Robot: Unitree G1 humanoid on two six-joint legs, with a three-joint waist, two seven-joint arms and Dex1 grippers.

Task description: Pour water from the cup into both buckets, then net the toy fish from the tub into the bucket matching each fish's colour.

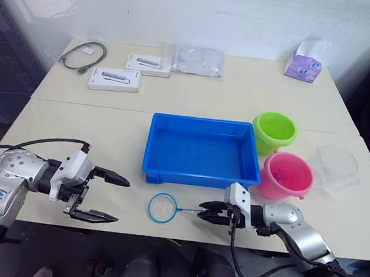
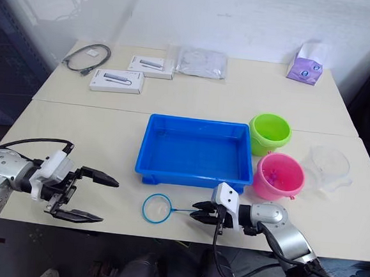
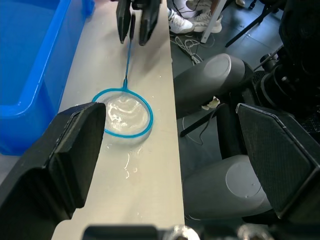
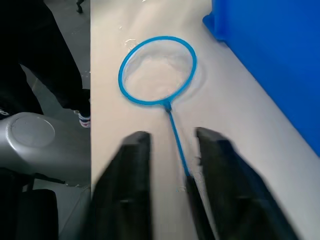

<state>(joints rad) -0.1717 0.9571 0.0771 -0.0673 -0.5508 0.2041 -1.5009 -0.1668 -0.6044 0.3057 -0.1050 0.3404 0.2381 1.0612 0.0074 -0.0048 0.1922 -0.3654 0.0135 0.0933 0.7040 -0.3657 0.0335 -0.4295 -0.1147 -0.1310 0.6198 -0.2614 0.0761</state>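
Centrally, the net (image 1: 162, 208) lies flat before the tub (image 1: 202, 151); right gripper (image 1: 212, 214) straddles its handle, fingers parted; left gripper (image 1: 110, 199) gapes wide, empty.

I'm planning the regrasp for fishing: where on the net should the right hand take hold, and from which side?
On the thin handle, near its free end, coming from the robot's right. The net lies flat at the table's near edge, hoop toward the left hand, handle running straight to the open right hand. The mesh hoop is too flimsy to pinch.

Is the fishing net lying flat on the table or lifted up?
Flat. The net rests on the table, its hoop flush with the surface.
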